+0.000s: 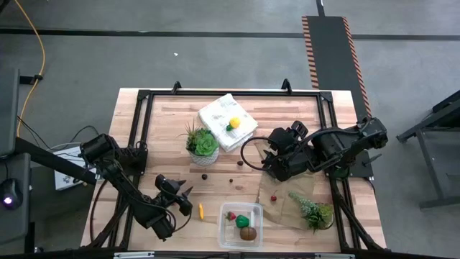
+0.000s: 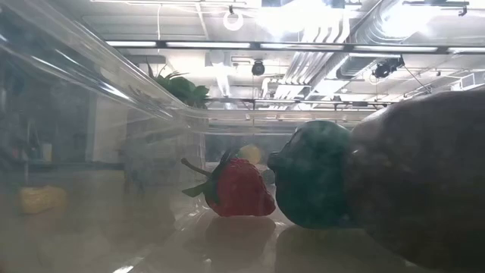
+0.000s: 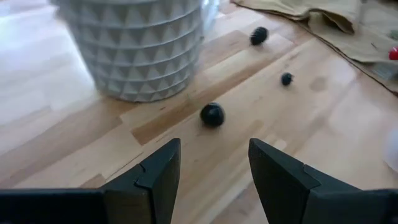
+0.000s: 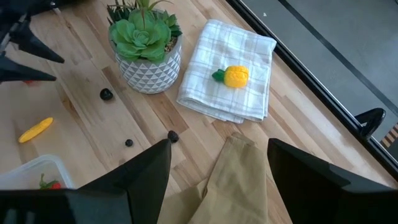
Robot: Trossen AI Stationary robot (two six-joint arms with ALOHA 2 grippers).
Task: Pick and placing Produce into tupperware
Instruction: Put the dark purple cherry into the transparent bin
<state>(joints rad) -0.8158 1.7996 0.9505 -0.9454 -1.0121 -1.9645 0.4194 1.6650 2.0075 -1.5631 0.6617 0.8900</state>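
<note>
Beside the tupperware (image 1: pixel 241 224) | your left gripper (image 1: pixel 185 199) hangs released near the orange stick (image 1: pixel 201 211) | right gripper (image 1: pixel 267 162) gapes empty beyond the box, over brown paper (image 1: pixel 284 198).

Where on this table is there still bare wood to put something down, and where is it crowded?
Bare wood lies along the far edge left of the white cloth, and in the strip between the plant pot and the clear box, dotted only with small dark berries. It is crowded on the right, where the brown paper bag, a second plant and the right arm sit.
</note>
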